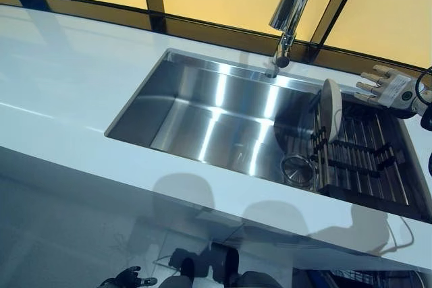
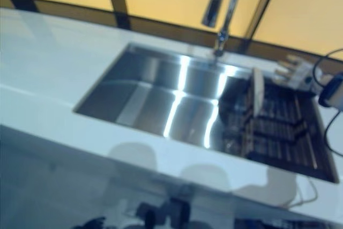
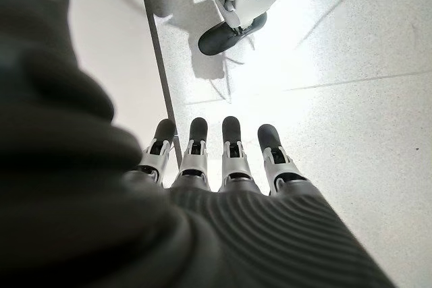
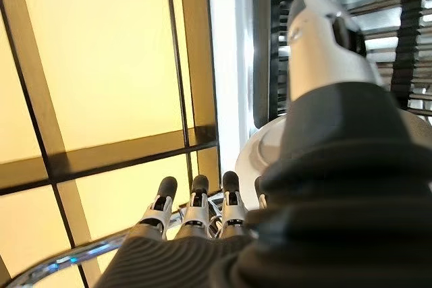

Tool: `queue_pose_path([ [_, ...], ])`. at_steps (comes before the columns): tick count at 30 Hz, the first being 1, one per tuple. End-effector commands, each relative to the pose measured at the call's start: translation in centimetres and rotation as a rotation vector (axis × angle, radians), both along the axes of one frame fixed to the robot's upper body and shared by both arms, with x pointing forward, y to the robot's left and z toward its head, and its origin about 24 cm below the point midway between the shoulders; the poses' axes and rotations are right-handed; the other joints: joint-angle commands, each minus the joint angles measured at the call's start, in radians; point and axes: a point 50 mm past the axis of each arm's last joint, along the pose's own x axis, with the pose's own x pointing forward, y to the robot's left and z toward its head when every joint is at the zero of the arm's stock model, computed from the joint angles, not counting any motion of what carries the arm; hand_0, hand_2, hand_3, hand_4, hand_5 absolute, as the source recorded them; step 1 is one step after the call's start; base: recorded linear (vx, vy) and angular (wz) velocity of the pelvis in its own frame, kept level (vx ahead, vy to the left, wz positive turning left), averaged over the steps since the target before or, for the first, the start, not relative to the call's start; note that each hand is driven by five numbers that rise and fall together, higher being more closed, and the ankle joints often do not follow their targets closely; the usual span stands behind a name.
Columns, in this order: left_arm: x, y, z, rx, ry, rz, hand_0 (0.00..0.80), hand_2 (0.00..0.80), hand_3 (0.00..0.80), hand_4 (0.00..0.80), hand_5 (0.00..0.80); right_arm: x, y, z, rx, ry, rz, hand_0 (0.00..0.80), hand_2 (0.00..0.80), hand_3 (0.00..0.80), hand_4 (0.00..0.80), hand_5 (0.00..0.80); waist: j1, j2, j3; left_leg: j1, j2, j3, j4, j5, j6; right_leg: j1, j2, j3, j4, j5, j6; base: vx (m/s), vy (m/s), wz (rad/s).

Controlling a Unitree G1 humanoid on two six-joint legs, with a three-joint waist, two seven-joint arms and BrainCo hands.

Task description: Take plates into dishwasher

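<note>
While the right hand (image 1: 386, 88) hovers above the far end of the drying rack (image 1: 368, 156), the step in hand looks like the reach for the first plate — nothing is grasped yet. One white plate (image 1: 330, 109) stands on its edge in the rack, at the end toward the open basin of the sink (image 1: 202, 116), just beside the hand and a little below its fingers (image 1: 370, 76). These fingers are stretched out, nearly straight and loosely spread, and they point over the plate toward the tap (image 1: 291, 11); the thumb (image 4: 322, 38) stands apart from them. I see no contact between hand and plate, and the hand is empty.

In my judgement, the next move calls for lowering the hand until fingers and thumb sit on the two faces of the plate near its top rim, then closing on it and lifting straight up, so the plate leaves the rack's bars without catching.

The left hand (image 3: 223, 166) hangs low beside the white surface (image 1: 61, 79), well apart from the plate — fingers straight, holding nothing. The dishwasher cannot be clearly made out in these views.
</note>
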Motion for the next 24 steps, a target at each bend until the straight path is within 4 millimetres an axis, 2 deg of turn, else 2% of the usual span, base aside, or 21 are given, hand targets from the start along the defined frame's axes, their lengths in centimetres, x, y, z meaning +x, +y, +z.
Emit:
queue_pose_path([
  [1,0.3,1.1,0.6,0.037,-0.001,-0.055,0.000,0.000,0.000,0.000,0.000,0.3,1.2,4.7,-0.057,-0.140,0.058,0.000,0.000,0.000,0.000,0.000,0.033,-0.020,-0.011,0.039,-0.023,0.034,0.004,-0.184,0.062,-0.086,0.011,0.026,0.059,-0.085,0.046,0.000,0.000,0.00],
  [16,-0.6,0.9,0.3,0.030,0.020,-0.058,0.000,0.000,0.000,0.000,0.000,0.2,1.7,6.9,0.026,-0.271,0.121,0.000,0.000,0.000,0.000,0.000,0.036,-0.019,-0.027,0.046,-0.024,0.027,0.004,-0.187,0.059,-0.075,0.009,0.023,0.054,-0.090,0.047,0.000,0.000,0.00],
  [24,-0.7,0.6,0.2,0.023,0.029,-0.062,0.000,0.000,0.000,0.000,0.000,0.4,3.0,6.5,0.031,-0.222,0.166,0.000,0.000,0.000,0.000,0.000,0.038,-0.015,-0.032,0.055,-0.025,0.026,0.004,-0.187,0.060,-0.071,0.007,0.020,0.059,-0.091,0.049,0.000,0.000,0.00],
])
